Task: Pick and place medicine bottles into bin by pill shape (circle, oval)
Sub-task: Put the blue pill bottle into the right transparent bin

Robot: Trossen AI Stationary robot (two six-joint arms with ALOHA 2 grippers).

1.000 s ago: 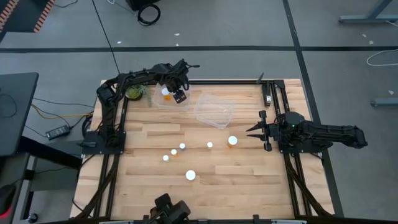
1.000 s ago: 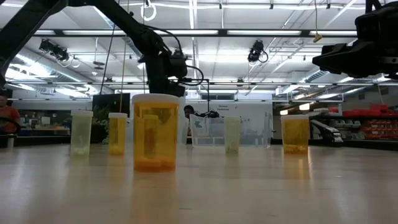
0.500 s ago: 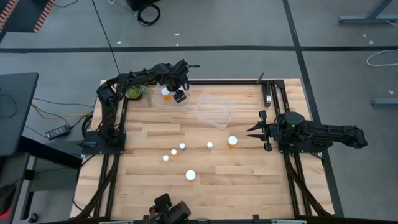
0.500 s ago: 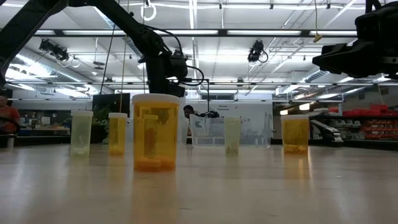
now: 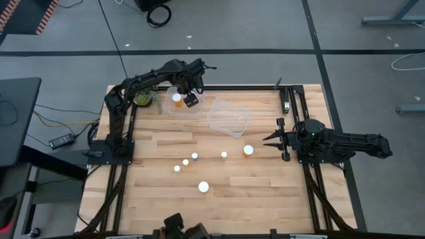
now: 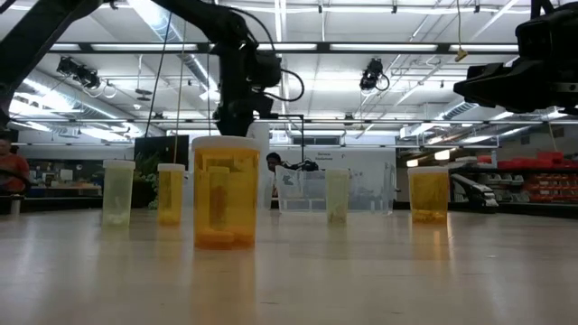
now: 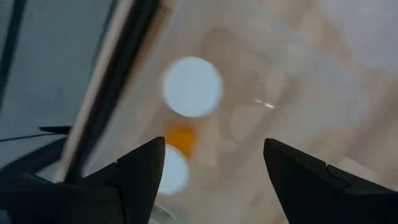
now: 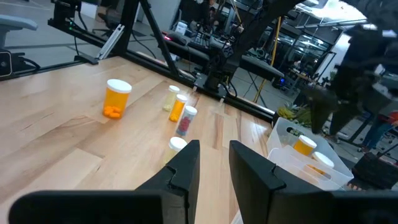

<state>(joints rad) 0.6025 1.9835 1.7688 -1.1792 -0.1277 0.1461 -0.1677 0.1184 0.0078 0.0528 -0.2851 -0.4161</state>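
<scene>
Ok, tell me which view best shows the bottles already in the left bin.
The left wrist view: two white-capped bottles lie between the open left gripper fingers. The high view shows one cap; the right wrist view shows them distantly; the low view hides them.

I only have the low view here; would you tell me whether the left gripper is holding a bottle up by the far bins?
Observer: No. The left wrist view shows the left gripper open and empty.
Operator: Thank you. What is beneath it?
Observer: From above, it hangs over the left bin, which holds a white-capped bottle.
Operator: And the other bin?
Observer: The second bin looks empty in the high view.
</scene>
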